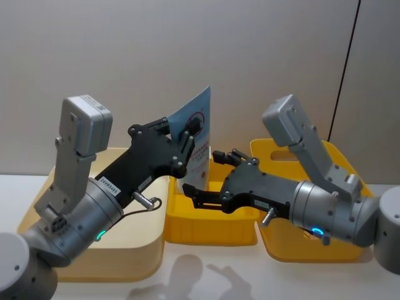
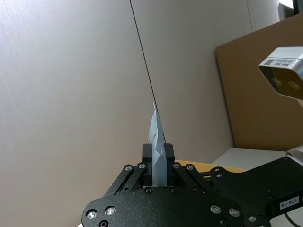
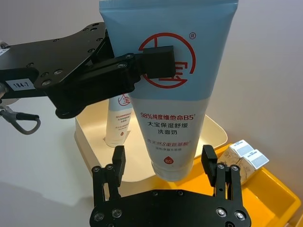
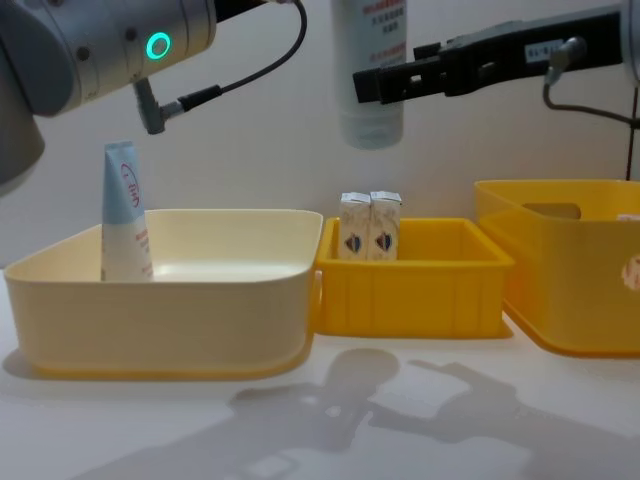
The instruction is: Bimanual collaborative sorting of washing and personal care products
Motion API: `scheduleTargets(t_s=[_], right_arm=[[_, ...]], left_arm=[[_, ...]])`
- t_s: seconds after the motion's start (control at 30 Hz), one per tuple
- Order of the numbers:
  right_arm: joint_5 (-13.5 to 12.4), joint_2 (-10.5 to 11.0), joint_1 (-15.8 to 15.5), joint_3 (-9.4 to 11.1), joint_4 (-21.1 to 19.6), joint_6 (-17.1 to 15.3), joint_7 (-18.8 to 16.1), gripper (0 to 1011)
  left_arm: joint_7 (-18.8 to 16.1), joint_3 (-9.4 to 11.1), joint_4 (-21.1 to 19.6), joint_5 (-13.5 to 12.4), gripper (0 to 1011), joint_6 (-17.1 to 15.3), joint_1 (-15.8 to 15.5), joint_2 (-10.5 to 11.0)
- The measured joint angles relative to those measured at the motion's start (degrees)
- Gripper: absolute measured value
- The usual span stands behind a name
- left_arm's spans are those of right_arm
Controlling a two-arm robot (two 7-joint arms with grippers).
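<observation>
A pale-blue-and-white squeeze tube (image 1: 199, 119) with red lettering hangs cap-down in the air above the bins. My left gripper (image 1: 186, 141) is shut on its upper, crimped half; the left wrist view shows the tube (image 2: 155, 142) edge-on between the left gripper's (image 2: 158, 160) pads. My right gripper (image 3: 163, 163) is open, with one finger on each side of the tube's (image 3: 173, 118) cap end and a gap on both sides. A second tube (image 4: 123, 215) stands in the cream bin (image 4: 230, 300). Two white cartons (image 4: 370, 227) stand in the small yellow bin (image 4: 410, 295).
A larger yellow bin (image 4: 560, 270) sits at the right, next to the small one. The three bins stand in a row on the white table (image 4: 320, 420), with open tabletop in front of them. A grey wall is close behind.
</observation>
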State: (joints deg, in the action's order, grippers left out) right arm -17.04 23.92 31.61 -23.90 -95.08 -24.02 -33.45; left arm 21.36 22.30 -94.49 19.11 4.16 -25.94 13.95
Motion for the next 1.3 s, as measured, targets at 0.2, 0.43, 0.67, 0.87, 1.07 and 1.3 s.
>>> scheduleTargets(t_s=[0.2, 0.43, 0.67, 0.87, 1.07, 1.3], right_arm=[[0.0, -0.4, 0.4, -0.7, 0.4, 0.0, 0.4, 1001], [0.0, -0.8, 0.6, -1.2, 0.8, 0.0, 1.1, 1001], [-0.1, -1.2, 0.7, -1.3, 1.2, 0.2, 2.0, 1001], [-0.2, -1.4, 0.9, -1.5, 1.6, 0.4, 2.6, 1001], [-0.5, -1.7, 1.2, -1.8, 2.1, 0.6, 2.9, 1001], [-0.8, -2.3, 1.7, -2.5, 2.9, 0.9, 3.2, 1001]], left_arm=[[0.0, 0.1, -0.4, 0.1, 141, -0.2, 0.2, 0.1], [-0.2, 0.1, -1.1, 0.2, 141, -0.6, 0.6, 0.4], [-0.3, 0.1, -1.5, 0.3, 141, -0.9, 0.9, 0.6], [-0.3, 0.2, -1.8, 0.4, 141, -1.2, 1.0, 0.7], [-0.3, 0.3, -1.9, 0.4, 141, -1.4, 1.0, 0.9], [-0.4, 0.3, -2.0, 0.4, 141, -1.5, 1.1, 1.0]])
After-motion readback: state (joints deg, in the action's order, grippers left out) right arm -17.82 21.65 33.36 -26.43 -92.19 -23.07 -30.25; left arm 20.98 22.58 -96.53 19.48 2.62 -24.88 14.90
